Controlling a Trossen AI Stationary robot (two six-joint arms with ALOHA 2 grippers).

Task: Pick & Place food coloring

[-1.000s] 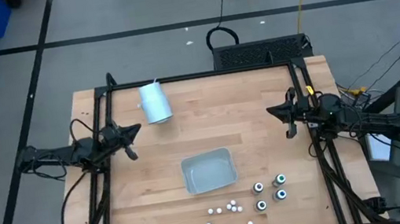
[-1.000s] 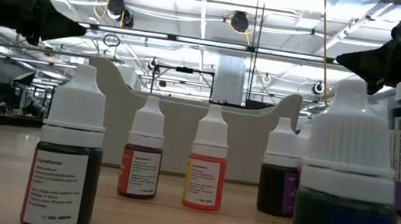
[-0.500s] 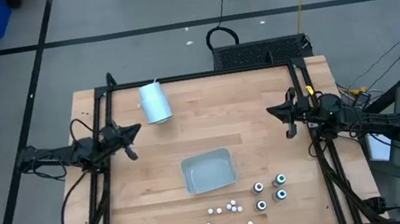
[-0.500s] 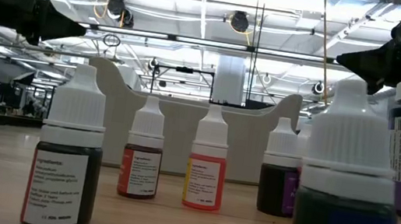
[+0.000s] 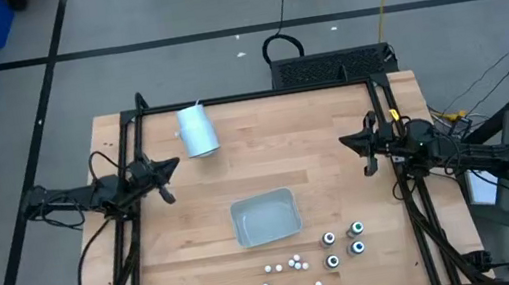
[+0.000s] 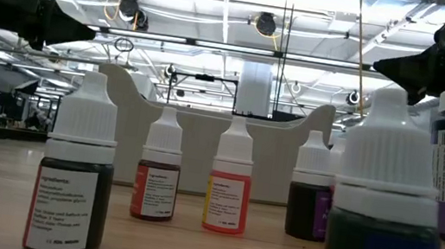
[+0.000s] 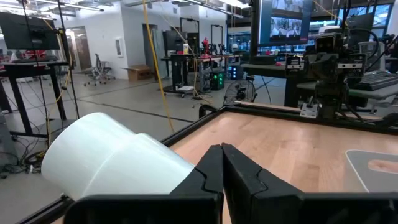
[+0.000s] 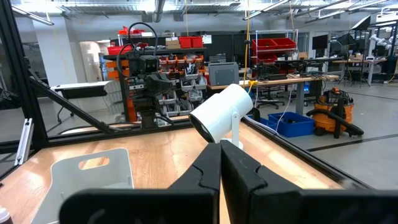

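The food coloring bottles stand upright on their bases at the table's near right: dark round ones (image 5: 344, 243) and smaller white-capped ones (image 5: 291, 266). In the low view they stand close up, one with a red label (image 6: 228, 186). My left gripper (image 5: 175, 163) rests shut at the table's left edge, its fingers (image 7: 222, 163) together and level. My right gripper (image 5: 343, 139) rests shut at the right edge, its fingers (image 8: 220, 160) together. Neither gripper is near the bottles.
A grey rectangular tray (image 5: 266, 217) lies near the table's middle, just beyond the bottles. A large white cylinder (image 5: 196, 131) on a stand sits at the far left. A black frame (image 5: 258, 95) runs along the table's far and side edges.
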